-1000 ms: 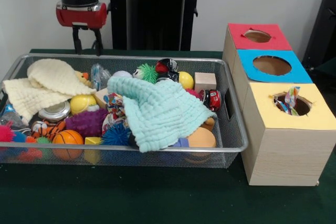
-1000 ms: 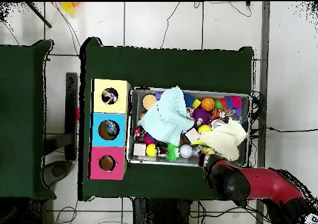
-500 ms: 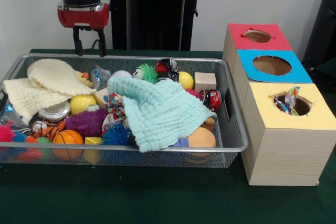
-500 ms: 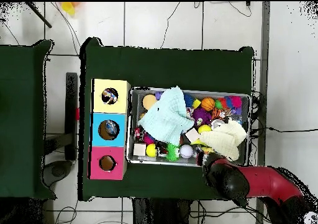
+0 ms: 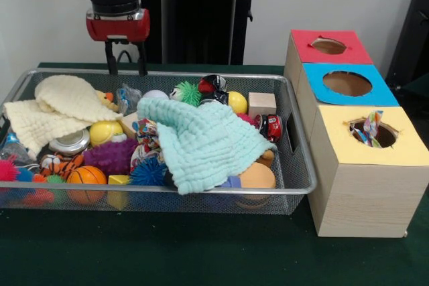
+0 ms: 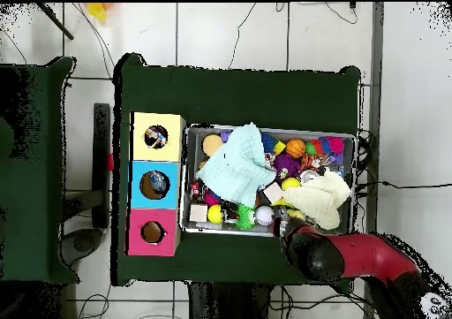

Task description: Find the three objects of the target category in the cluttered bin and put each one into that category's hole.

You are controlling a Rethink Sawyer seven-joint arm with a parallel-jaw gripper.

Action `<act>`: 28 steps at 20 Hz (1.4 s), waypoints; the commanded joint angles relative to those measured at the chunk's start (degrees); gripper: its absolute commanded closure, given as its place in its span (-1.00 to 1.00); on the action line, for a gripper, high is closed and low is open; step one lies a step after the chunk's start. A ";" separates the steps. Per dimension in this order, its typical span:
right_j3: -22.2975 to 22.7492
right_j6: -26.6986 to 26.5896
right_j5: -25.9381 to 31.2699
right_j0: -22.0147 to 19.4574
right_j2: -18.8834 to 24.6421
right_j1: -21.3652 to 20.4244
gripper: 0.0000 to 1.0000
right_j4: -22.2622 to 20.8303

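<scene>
Since the earlier frame our pincer (image 5: 125, 66) has slid sideways along the bin's far rim, toward the box side; nothing else shifted. We see it w/ prongs apart, empty, pointing straight down, hovering above the rim of the mesh bin (image 5: 295, 159), clear of the clutter. Bin's long axis runs across the front view, on the green bench (image 5: 201, 259). Inside: mint cloth (image 5: 201, 142) draped over the middle, cream cloth (image 5: 64, 102) at the other end, spiky green ball (image 5: 190, 93), wooden cube (image 5: 261, 104), mini basketball (image 5: 86, 176). Beside bin, touching or nearly: red hole (image 5: 328, 46), blue hole (image 5: 346, 84), yellow hole (image 5: 373, 132) w/ something colourful poking out.
</scene>
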 commanded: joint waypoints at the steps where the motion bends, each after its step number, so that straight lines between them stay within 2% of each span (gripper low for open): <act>1: -1.38 -2.98 -1.88 1.89 -0.16 2.77 -1.00 -5.67; 6: -3.92 -1.97 -3.42 2.17 -1.52 6.46 -1.00 -8.09; 10: -6.24 -3.93 -1.93 0.20 -0.71 9.24 -1.00 -8.57; 18: -8.16 -5.80 -2.00 -1.30 0.36 10.78 -1.00 -11.48; 21: -7.94 -6.20 -1.49 -1.79 0.95 9.98 -1.00 -11.76; 28: -6.02 -8.51 1.94 -3.02 3.20 5.72 -1.00 -9.43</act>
